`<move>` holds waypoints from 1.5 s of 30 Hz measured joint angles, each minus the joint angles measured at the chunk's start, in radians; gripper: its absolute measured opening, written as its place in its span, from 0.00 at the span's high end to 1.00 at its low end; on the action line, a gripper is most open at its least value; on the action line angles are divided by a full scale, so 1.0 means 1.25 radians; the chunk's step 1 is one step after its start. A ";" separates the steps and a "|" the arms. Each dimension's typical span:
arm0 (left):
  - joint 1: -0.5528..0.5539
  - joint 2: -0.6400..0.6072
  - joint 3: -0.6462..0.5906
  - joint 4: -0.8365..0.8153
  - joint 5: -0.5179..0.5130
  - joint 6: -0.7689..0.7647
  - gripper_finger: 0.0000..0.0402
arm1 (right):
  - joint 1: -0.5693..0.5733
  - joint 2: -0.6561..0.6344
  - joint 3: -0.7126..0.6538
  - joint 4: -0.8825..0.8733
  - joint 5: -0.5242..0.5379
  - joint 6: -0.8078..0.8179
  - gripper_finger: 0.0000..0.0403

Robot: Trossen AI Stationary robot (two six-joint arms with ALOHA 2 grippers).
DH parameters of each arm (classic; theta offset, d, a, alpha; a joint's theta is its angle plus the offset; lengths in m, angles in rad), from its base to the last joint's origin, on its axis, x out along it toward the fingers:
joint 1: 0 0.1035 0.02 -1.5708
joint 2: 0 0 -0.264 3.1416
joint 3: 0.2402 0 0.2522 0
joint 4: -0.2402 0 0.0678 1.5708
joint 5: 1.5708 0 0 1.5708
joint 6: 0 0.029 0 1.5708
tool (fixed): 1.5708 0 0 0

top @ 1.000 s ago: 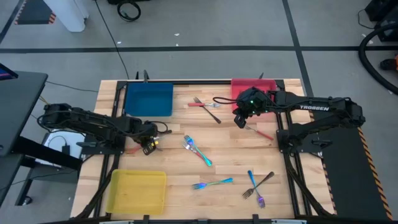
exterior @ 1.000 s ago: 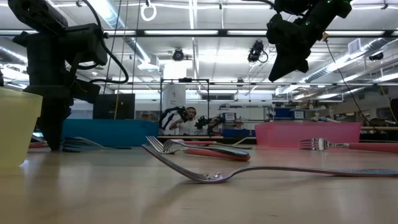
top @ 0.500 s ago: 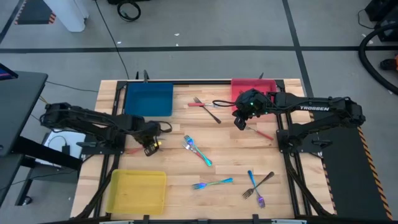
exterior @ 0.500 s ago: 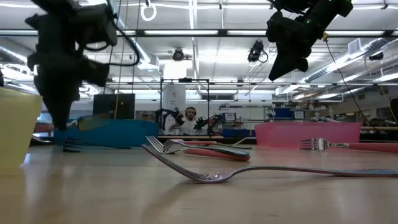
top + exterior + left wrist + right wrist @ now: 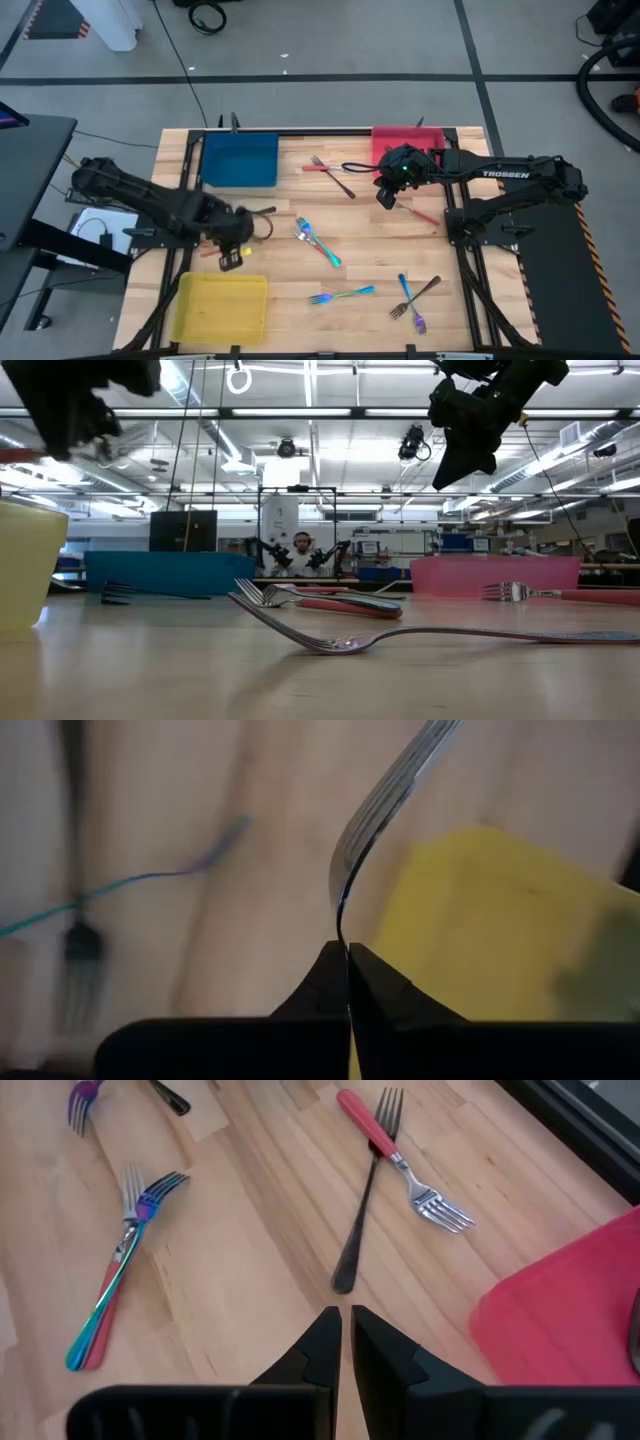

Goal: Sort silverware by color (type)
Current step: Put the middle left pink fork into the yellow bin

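Wooden table: left gripper clenches 1 fork; right gripper nearly closed, empty.

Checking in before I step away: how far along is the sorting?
Done: a dark utensil visible in the red tray. In hand: left gripper, fingers shut on a fork near the yellow tray; right gripper hovers near the red tray. Left: the forks scattered across the table.

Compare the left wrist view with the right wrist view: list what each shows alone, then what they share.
Left wrist only: the left gripper shut on a slim silver-tined fork, over the flat yellow square tray. Right wrist only: a red-handled fork crossed with a dark metal fork, an iridescent blue-purple fork, and a corner of the flat red tray. Both: the pale wooden table top.
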 joint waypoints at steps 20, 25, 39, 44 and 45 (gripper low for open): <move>-0.350 0.002 -0.178 0.242 -0.037 -0.374 1.00 | 0.000 0.000 0.000 -0.001 0.000 0.000 0.91; -0.349 0.002 -0.282 0.369 0.016 -0.379 1.00 | 0.000 0.000 0.000 -0.001 0.000 0.000 0.91; -0.321 0.002 -0.343 0.455 0.018 -0.396 0.88 | 0.000 0.000 0.000 -0.001 0.004 0.000 0.91; -0.320 0.002 -0.343 0.456 0.013 -0.385 0.82 | 0.000 0.000 0.000 0.000 0.005 -0.020 0.91; -0.320 0.002 -0.343 0.456 0.012 -0.377 0.82 | 0.000 0.000 0.000 0.000 0.005 -0.021 0.91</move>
